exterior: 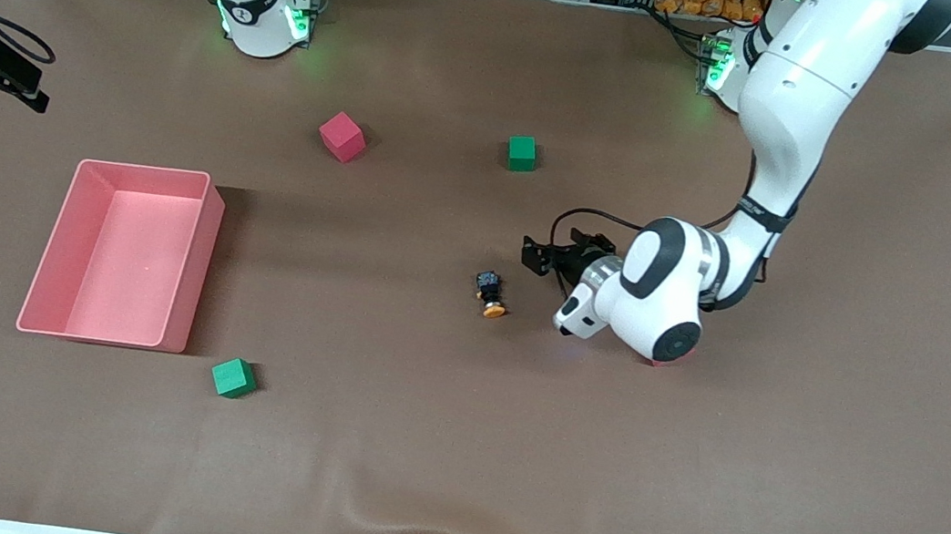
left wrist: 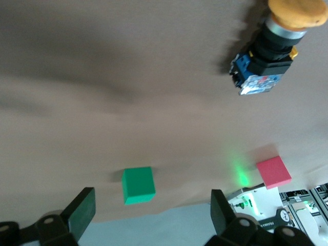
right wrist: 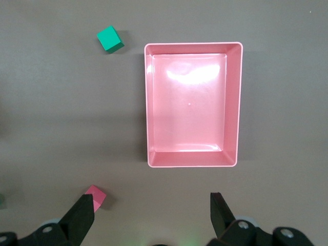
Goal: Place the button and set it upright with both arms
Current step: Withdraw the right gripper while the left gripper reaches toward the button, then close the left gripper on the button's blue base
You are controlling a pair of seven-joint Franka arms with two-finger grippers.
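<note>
i see a plain brown table [exterior: 415, 443]. the button [exterior: 490, 293] has an orange cap and a black and blue body. a pink tray [exterior: 124, 253] sits on it, with two red cubes [exterior: 341, 136] and two green cubes [exterior: 522, 153] [exterior: 233, 378]. both arms [exterior: 780, 114] are white with black bands, their bases lit green, their grippers [left wrist: 148, 215] black.

The worktop [exterior: 415, 443] is evenly and brightly lit from overhead. Soft shadows are cast beside the pink bin [exterior: 124, 253] and the cubes. Glare is seen on the bin's floor in the right wrist view. The left wrist view is slightly blurred.
</note>
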